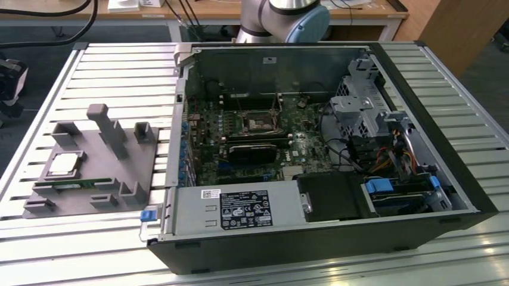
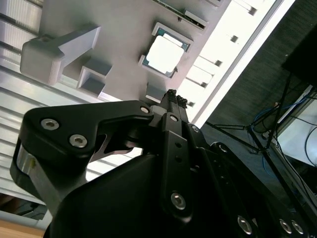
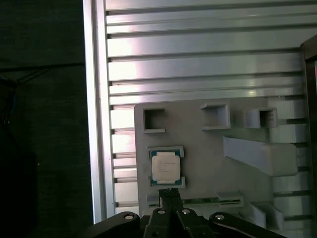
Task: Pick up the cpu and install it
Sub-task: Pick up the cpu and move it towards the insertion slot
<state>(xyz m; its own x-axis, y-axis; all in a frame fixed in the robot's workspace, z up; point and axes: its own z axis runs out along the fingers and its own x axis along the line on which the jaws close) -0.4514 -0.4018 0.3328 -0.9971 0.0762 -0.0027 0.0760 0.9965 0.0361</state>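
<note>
The cpu (image 3: 165,166) is lying flat in its pocket on the gray holder (image 1: 139,161). The holder is sitting on the slatted tabletop (image 1: 119,59), at the exterior view's left of the open computer case (image 1: 318,244). In the first wrist view the pincer (image 3: 169,192) is hanging over the holder, tips pressed together and gripping nothing. The chip is lying just ahead of them, apart. The board's socket (image 1: 258,124) appears to be waiting unfilled.
</note>
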